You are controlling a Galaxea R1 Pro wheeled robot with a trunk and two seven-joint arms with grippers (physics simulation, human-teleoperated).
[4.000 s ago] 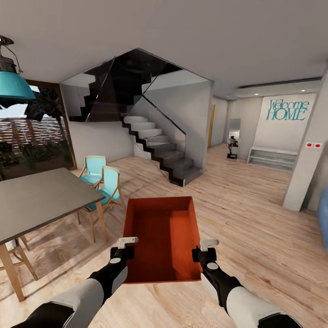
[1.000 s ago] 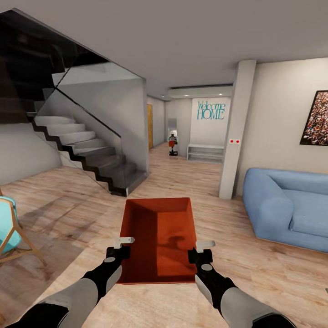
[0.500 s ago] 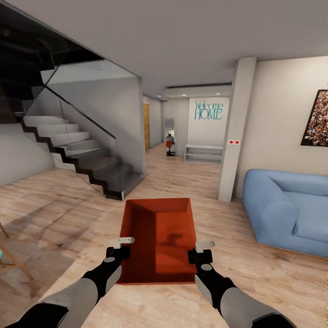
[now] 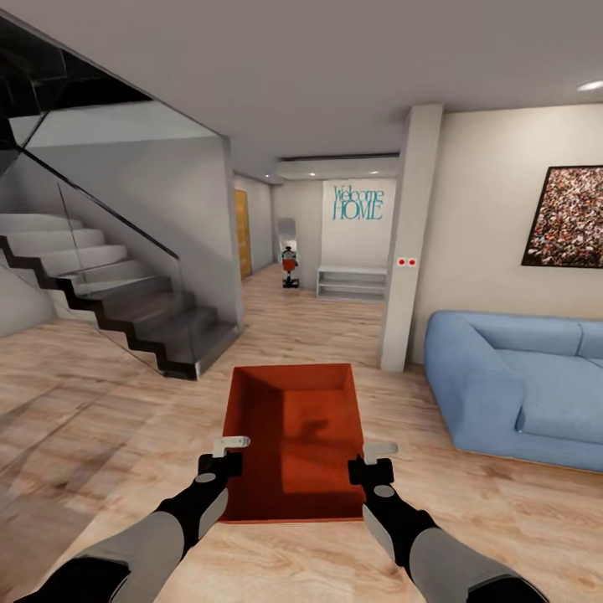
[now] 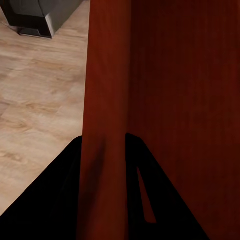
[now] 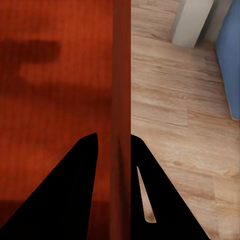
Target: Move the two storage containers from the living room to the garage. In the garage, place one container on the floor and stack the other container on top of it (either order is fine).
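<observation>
The robot holds one orange-red storage container point(image 4: 295, 444) out in front of its trunk, raised above the pale wood-plank floor point(image 4: 126, 402) of the living room. The left gripper point(image 4: 228, 456) is clamped on the container's left wall around the middle of its length; the left wrist view shows that thin red wall point(image 5: 102, 100) pinched between the two dark fingers point(image 5: 60, 200), one inside the bin and one outside. The right gripper point(image 4: 373, 463) pinches the opposite wall the same way, and the right wrist view has the wall point(image 6: 121, 90) running straight between its fingers point(image 6: 75, 195), with the textured red bottom on one side and plank flooring on the other. The container sits level, open top up, nothing inside it.

Beyond the container's far end stands a white pillar point(image 4: 406, 243). To the container's right is a blue sofa point(image 4: 511, 385), with a speckled framed picture point(image 4: 565, 216) on the wall above it. To the container's left a dark staircase point(image 4: 117, 301) with a glass balustrade rises. Straight past the container, down the hallway, teal "Welcome HOME" lettering point(image 4: 358, 203) marks the far wall.
</observation>
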